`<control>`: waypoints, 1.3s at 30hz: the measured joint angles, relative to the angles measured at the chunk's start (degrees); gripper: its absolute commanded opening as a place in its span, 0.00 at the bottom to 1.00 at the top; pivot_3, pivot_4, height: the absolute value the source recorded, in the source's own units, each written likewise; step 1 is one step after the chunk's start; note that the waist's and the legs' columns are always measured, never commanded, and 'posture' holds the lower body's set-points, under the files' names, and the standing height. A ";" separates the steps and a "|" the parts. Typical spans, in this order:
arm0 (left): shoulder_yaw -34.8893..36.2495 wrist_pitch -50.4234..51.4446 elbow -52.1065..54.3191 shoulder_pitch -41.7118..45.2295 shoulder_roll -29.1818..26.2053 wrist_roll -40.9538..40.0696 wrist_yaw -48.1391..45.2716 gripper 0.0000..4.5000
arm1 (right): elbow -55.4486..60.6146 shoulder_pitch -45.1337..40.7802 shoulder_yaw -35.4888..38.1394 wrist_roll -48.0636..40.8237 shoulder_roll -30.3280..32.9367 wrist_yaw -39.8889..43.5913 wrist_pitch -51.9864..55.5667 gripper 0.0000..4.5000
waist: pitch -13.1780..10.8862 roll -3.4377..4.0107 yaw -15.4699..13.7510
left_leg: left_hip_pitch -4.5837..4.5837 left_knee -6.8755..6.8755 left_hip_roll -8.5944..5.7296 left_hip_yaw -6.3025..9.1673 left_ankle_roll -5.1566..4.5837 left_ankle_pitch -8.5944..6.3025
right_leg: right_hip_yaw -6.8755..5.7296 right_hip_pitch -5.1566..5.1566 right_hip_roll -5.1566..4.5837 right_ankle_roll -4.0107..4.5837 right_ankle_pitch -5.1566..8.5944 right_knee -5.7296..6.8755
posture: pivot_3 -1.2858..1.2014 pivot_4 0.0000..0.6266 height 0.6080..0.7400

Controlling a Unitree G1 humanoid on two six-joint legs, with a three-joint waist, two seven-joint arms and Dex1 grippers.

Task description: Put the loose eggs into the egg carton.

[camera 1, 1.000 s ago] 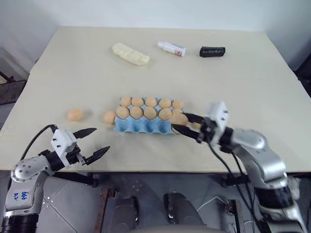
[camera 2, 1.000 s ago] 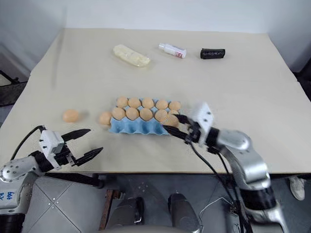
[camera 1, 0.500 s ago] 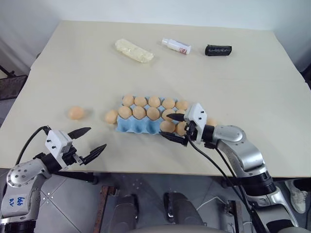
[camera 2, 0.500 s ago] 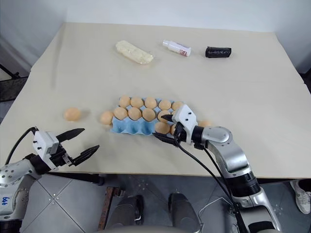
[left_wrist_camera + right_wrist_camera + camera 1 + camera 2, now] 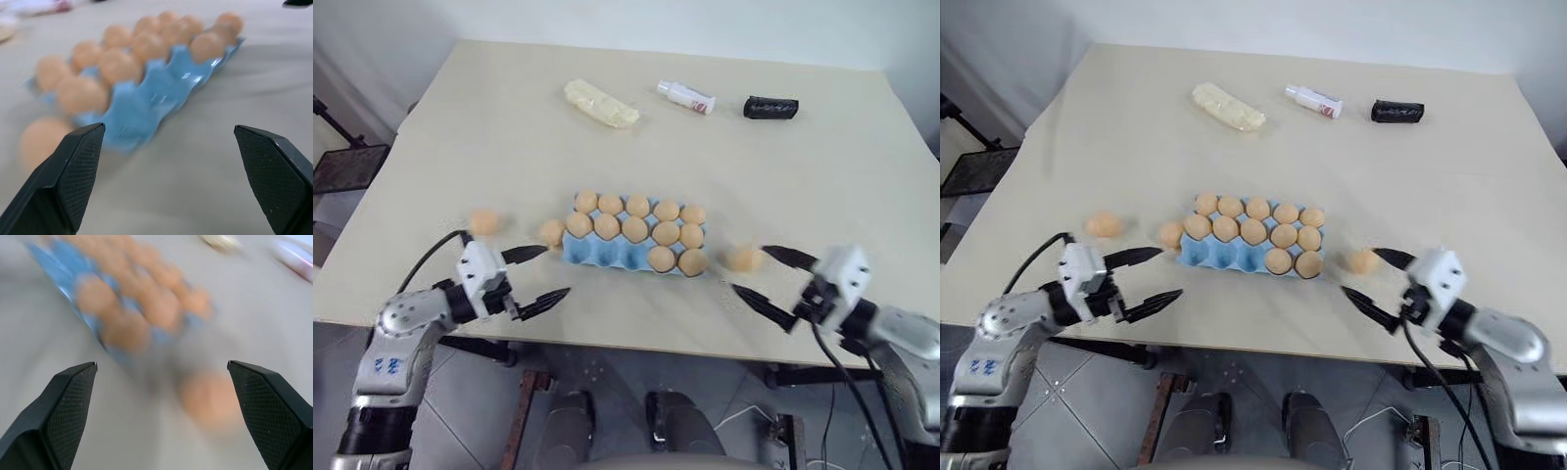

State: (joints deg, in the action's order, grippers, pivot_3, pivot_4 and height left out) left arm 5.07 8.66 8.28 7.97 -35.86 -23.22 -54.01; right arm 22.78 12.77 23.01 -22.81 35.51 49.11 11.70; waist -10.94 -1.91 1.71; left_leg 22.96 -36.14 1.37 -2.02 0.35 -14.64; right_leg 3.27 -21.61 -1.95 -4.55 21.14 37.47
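The light blue egg carton (image 5: 603, 254) lies mid-table with its back and middle rows full and two eggs at the right end of its front row. One loose egg (image 5: 483, 221) lies well left of it. A second (image 5: 550, 232) rests against its left end, and a third (image 5: 741, 258) lies just off its right end. My left gripper (image 5: 556, 270) is open near the table's front edge, pointing at the carton's left front corner. My right gripper (image 5: 749, 269) is open and empty just in front of the right-hand egg (image 5: 210, 399).
At the far side lie a pale yellow crumbly lump (image 5: 601, 104), a small white bottle (image 5: 686, 96) and a black roll (image 5: 771, 107). The table's front edge (image 5: 636, 345) runs just below both grippers.
My right gripper opened, left its egg in the carton's front row and drew back to the right. My left gripper moved right, toward the carton. The camera view also shifted.
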 measured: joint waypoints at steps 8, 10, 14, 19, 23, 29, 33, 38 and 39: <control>-3.91 -1.34 -5.00 6.58 1.74 1.08 -2.99 1.00 | -4.25 5.13 1.71 2.74 -4.16 -3.22 -7.65 0.99 | -0.04 0.06 1.79 | -1.06 0.05 0.26 -0.20 0.11 0.01 | 0.28 0.90 0.32 0.09 -0.02 0.12 | 0.52 0.24 1.00; -3.88 -1.38 -5.36 6.85 1.76 1.06 -3.19 1.00 | -4.63 2.57 -0.43 3.24 -3.35 -3.58 -6.73 0.99 | -0.04 0.07 1.91 | -1.22 0.05 0.27 -0.21 0.11 0.01 | 0.29 1.02 0.31 0.13 -0.03 0.12 | 0.52 0.24 1.00; -3.49 -1.35 -5.68 6.39 1.68 0.93 -3.30 1.00 | -7.69 -6.11 -4.85 3.58 -2.51 -4.52 -3.22 0.99 | -0.04 0.06 1.63 | -1.30 0.07 0.28 -0.18 0.13 0.01 | 0.28 1.06 0.30 0.18 -0.01 0.11 | 0.52 0.24 1.00; -2.89 -1.27 -4.55 5.34 1.57 0.90 -3.03 1.00 | -15.58 -16.34 -9.70 5.15 -2.02 -4.76 -1.36 0.99 | -0.04 0.07 1.31 | -1.21 0.20 0.27 -0.13 0.19 -0.03 | 0.21 0.99 0.27 0.21 0.01 -0.05 | 0.52 0.24 1.00; -2.28 -1.29 -4.08 4.56 1.50 0.92 -2.31 1.00 | -23.94 -22.94 -14.84 7.66 -2.02 -3.41 -1.84 0.99 | -0.05 0.09 1.18 | -0.65 0.11 0.27 -0.10 0.19 -0.03 | 0.16 0.46 0.27 0.21 0.01 0.02 | 0.52 0.24 1.00; -0.73 -1.27 -3.03 3.52 1.49 0.85 -1.04 1.00 | -31.21 -25.95 -16.78 8.75 -2.58 -1.36 -4.82 0.73 | -0.05 0.09 1.10 | -0.40 0.03 0.27 -0.14 0.19 -0.03 | 0.17 0.15 0.29 0.19 0.01 0.17 | 0.52 0.24 1.00; -0.57 -1.20 -1.94 2.53 1.50 0.77 -0.48 1.00 | -31.92 -26.68 -16.81 8.74 -2.65 -0.60 -7.09 0.49 | -0.05 0.09 1.45 | -0.51 0.03 0.27 -0.15 0.19 0.01 | 0.19 0.20 0.31 0.20 0.01 0.29 | 0.52 0.24 1.00; 6.42 -1.87 -2.34 -3.51 0.98 0.26 2.10 1.00 | -21.54 -26.76 -17.55 5.35 -2.66 0.72 -3.39 0.49 | -0.11 0.18 2.38 | -0.55 0.09 0.38 -0.10 0.22 0.02 | 0.17 0.14 0.40 0.24 0.04 0.38 | 0.52 0.24 1.00; 8.13 -2.28 -2.42 -4.89 0.88 0.16 2.51 1.00 | -19.07 -27.52 -18.49 4.55 -2.69 0.89 -1.76 0.49 | -0.11 0.18 2.53 | -0.55 0.09 0.39 -0.11 0.23 0.02 | 0.18 0.15 0.40 0.25 0.04 0.38 | 0.52 0.24 1.00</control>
State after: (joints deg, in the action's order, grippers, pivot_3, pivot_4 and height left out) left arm 13.19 6.38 5.87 3.07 -34.98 -23.07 -51.50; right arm 3.71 -14.75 4.53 -18.25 32.82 50.00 9.94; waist -11.04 -1.73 4.24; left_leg 22.41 -36.06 1.76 -2.13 0.58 -14.62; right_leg 3.45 -21.46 -1.55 -4.30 21.18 37.85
